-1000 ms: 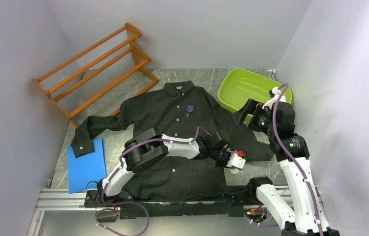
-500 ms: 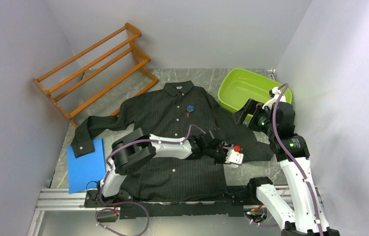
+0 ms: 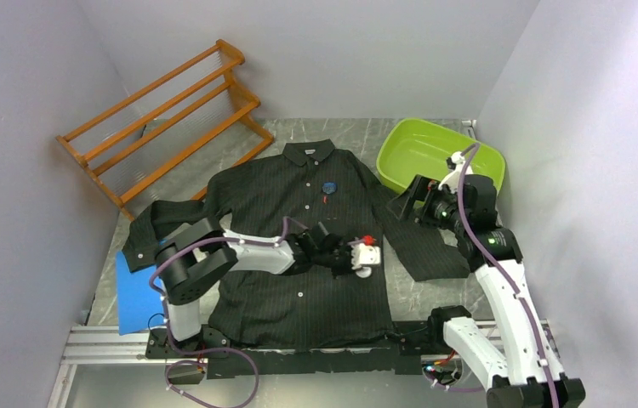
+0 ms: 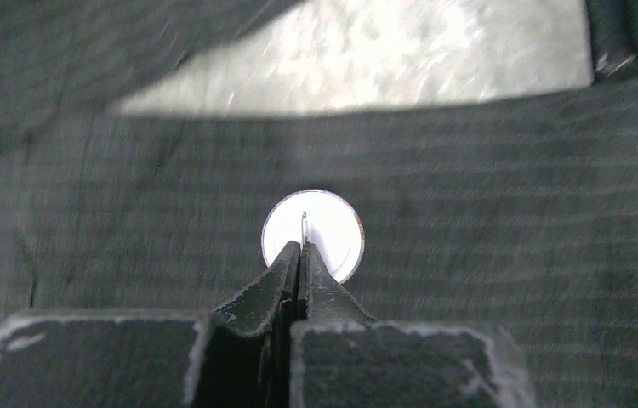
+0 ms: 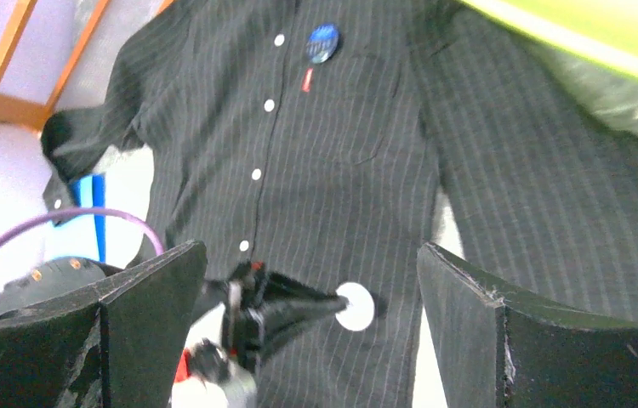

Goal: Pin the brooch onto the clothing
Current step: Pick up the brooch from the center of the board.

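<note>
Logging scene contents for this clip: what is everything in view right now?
long-sleeved pinstriped button-up shirt: one, black, spread flat, centre.
round badge: one, blue, on the shirt's chest.
round disc: one, white, over the shirt's lower front.
slatted wooden rack: one, orange-brown, far left.
plastic tub: one, lime green, far right.
flat pad: one, blue, near left.
stone-look table: one, mottled grey.
left gripper: one, black, shut on the round disc.
right gripper: one, black, open, beside the tub.
</note>
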